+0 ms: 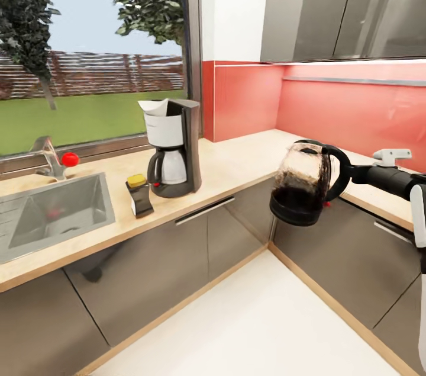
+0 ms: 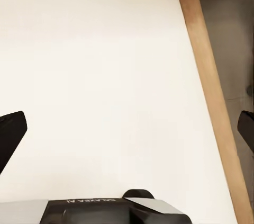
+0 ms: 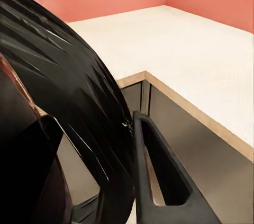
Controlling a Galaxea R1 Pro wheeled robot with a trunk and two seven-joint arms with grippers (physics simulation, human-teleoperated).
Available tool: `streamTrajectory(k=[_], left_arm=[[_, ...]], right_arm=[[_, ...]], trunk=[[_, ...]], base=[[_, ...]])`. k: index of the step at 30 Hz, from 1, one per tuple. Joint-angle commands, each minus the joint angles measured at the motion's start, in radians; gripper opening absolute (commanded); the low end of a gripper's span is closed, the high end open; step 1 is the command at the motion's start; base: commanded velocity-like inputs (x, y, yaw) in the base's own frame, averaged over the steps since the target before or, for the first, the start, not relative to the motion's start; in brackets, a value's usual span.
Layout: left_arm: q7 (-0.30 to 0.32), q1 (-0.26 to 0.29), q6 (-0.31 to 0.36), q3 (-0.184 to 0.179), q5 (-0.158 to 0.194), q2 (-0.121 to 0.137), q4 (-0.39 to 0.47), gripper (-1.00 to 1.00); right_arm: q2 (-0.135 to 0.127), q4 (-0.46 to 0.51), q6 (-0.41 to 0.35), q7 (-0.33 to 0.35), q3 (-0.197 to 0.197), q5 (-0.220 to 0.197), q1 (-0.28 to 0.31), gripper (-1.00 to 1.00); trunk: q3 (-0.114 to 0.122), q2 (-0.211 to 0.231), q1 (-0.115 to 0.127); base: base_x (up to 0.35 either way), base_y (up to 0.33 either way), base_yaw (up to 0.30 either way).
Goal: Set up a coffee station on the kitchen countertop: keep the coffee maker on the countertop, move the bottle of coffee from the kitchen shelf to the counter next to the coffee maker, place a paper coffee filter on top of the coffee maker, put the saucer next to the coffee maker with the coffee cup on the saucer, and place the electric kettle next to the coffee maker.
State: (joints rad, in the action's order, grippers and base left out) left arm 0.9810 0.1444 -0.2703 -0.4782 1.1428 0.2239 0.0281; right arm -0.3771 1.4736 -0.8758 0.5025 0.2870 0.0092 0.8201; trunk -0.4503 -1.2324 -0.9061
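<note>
Beige kitchen countertop [image 1: 236, 166] carries the coffee maker [image 1: 173, 148] with the bottle of coffee [image 1: 139, 193] beside it. Off its edge, the right gripper [image 1: 346, 173] is clamped on the electric kettle [image 1: 300, 182] by its handle, holding it over the floor [image 1: 248, 323]. Left gripper [image 2: 127, 134] hangs wide open, holding nothing.

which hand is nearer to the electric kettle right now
Right. The right hand grips the electric kettle by its handle, off the counter's edge. The left hand hangs open above the floor.

1. I see a steel sink [image 1: 56, 210] sunk into the worktop at my left.
2. A chrome tap [image 1: 48, 157] stands behind it, beside a red ball [image 1: 70, 158].
3. A window [image 1: 94, 50] shows lawn, trees and a fence.
4. Grey wall cupboards [image 1: 343, 3] hang above red backsplash [image 1: 331, 109].
5. White floor [image 1: 254, 323] lies below.
</note>
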Motion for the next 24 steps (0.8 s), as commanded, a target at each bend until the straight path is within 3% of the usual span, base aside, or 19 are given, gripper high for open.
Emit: streamTrajectory(k=[1, 10, 24], left_arm=[[0.001, 0.001, -0.006, -0.008, 0.006, 0.000, -0.001, 1.00], [0.002, 0.001, -0.006, -0.008, 0.006, 0.000, -0.001, 1.00], [0.002, 0.001, -0.006, -0.008, 0.006, 0.000, -0.001, 1.00]], right_arm=[[0.000, 0.001, -0.006, 0.005, 0.001, -0.005, 0.001, -1.00], [0.000, 0.001, -0.006, 0.005, 0.001, -0.005, 0.001, -1.00], [0.000, 0.002, -0.006, 0.005, 0.000, -0.005, 0.001, -1.00]], trunk=[[-0.001, -0.001, 0.000], [0.003, -0.001, 0.000], [0.004, -0.001, 0.000]], base=[[0.054, -0.087, 0.244], [0.018, -0.072, 0.210], [0.100, -0.283, 0.051]])
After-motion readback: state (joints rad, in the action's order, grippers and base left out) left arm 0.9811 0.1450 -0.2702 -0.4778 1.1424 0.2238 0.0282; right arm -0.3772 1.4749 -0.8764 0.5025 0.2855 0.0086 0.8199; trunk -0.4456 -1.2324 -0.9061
